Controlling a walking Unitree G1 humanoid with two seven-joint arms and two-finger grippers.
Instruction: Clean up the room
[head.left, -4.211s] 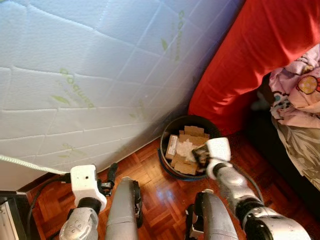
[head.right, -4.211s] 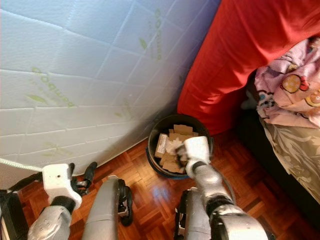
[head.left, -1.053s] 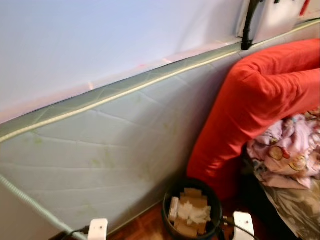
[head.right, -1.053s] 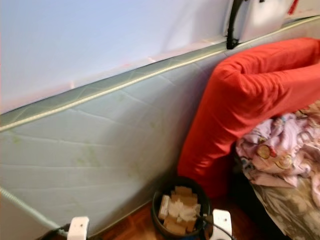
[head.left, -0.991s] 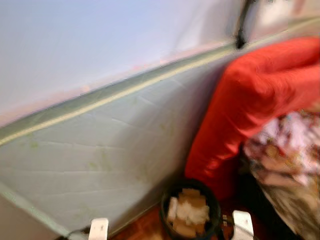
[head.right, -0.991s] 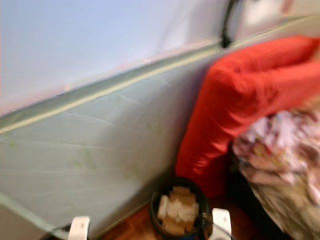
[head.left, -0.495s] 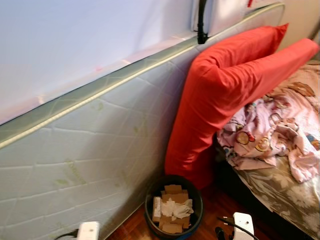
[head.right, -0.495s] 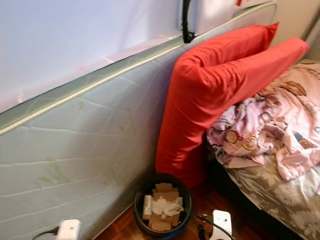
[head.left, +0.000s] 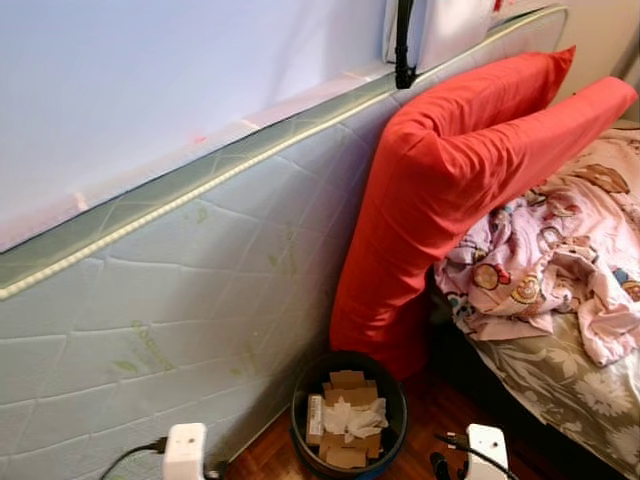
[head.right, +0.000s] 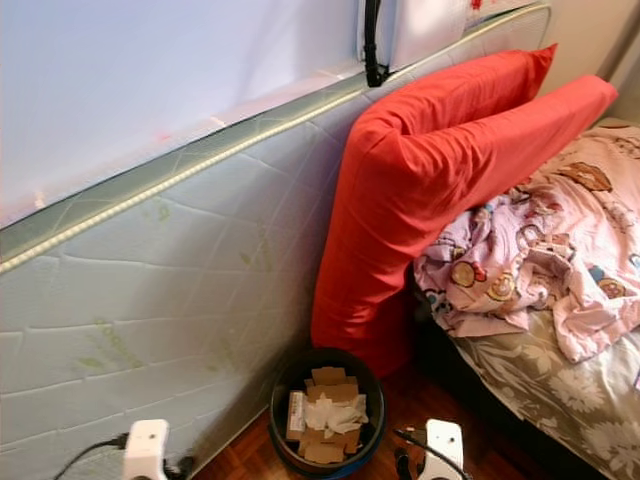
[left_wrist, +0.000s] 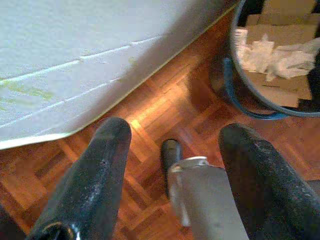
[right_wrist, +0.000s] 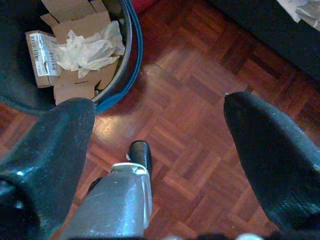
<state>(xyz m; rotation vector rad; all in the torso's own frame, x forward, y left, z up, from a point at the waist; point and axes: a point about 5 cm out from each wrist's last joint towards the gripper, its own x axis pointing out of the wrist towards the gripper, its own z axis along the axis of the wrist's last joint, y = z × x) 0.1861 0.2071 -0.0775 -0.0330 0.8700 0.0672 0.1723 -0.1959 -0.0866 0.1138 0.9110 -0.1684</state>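
Wastebasket (head.left: 349, 415): round, dark-walled with a blue rim, standing on the parquet floor (right_wrist: 200, 130) against the foot of the quilted mattress (head.left: 180, 300) and just below the red pillow (head.left: 450, 190). Holds flat cardboard pieces (right_wrist: 75, 20), a small printed box and crumpled white tissue (right_wrist: 90, 47). Left gripper (left_wrist: 170, 150) and right gripper (right_wrist: 165, 135) both spread wide, empty, hovering well above the floor on either side of the wastebasket. Rumpled pink blanket (head.right: 540, 260), soft and bunched, beyond the wastebasket on the bed. Best to scan for loose litter next, approach squarely, pinch light paper gently.
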